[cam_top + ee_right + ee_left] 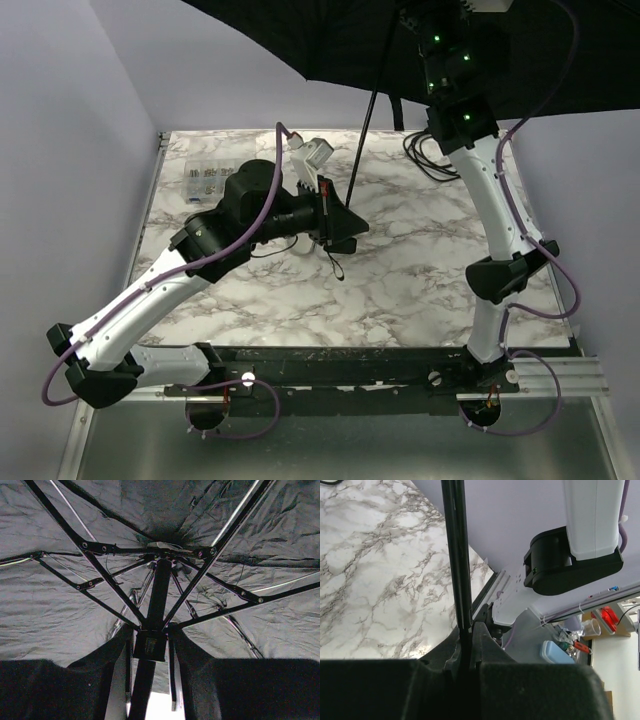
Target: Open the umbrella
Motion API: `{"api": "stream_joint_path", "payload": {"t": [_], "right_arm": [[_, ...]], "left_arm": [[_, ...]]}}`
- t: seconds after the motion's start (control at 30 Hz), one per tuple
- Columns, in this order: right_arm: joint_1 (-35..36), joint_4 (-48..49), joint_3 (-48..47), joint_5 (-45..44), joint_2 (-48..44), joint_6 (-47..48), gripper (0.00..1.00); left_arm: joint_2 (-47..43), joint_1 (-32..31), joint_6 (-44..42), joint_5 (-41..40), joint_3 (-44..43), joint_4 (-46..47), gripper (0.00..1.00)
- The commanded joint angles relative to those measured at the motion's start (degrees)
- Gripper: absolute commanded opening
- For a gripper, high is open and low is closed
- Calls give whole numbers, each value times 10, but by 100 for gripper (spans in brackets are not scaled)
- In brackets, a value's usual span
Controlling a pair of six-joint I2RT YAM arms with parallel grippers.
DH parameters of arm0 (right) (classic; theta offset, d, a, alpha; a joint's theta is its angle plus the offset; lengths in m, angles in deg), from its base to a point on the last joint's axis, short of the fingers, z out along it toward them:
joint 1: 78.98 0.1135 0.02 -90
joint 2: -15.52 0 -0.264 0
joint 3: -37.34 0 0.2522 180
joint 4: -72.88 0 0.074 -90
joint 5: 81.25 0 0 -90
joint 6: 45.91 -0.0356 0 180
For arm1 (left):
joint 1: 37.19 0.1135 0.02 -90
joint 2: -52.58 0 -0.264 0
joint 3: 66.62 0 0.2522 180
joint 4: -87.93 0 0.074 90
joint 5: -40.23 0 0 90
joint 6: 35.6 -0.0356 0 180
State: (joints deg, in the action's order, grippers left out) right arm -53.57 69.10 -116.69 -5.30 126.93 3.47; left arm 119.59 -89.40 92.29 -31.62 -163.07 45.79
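Nearly all done, I'd say: the umbrella [330,40] spreads wide at twelve o'clock. The left gripper [466,647] clenches its shaft [456,555]; the right gripper [150,639] clasps the runner [149,652]. Only letting go remains.

- The left arm [150,290] reaches low and forward, elbow bent; the left end effector [466,650] is clamped tight on the umbrella [456,555] shaft.
- The right arm [495,205] stands raised high; the right end effector [150,642] grips the same shaft higher up.

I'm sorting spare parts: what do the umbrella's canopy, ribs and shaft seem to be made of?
Canopy: seemingly thin woven synthetic fabric, dark, matte; it shows fine wrinkles. Ribs: probably metal, black-coated with some bare silvery lengths and rivets. Shaft: smooth glossy black, metal or plastic; cannot tell.
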Motion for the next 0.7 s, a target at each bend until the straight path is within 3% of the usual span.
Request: {"api": "stream_joint_path", "payload": {"t": [0.0,0.2,0.4,0.67], "right_arm": [[-154,158,20,-224,-20,18,1],[-152,117,173,-112,-124,-77,1],[-134,90,343,-15,-242,-144,1],[-56,3,483,56,-362,-175,1]], "left_arm": [[-38,-71,-37,214,43,-335,0],[-3,-69,-22,167,-18,-327,0],[64,-56,-7,142,-138,-317,0],[148,-47,14,133,-269,-288,0]]}}
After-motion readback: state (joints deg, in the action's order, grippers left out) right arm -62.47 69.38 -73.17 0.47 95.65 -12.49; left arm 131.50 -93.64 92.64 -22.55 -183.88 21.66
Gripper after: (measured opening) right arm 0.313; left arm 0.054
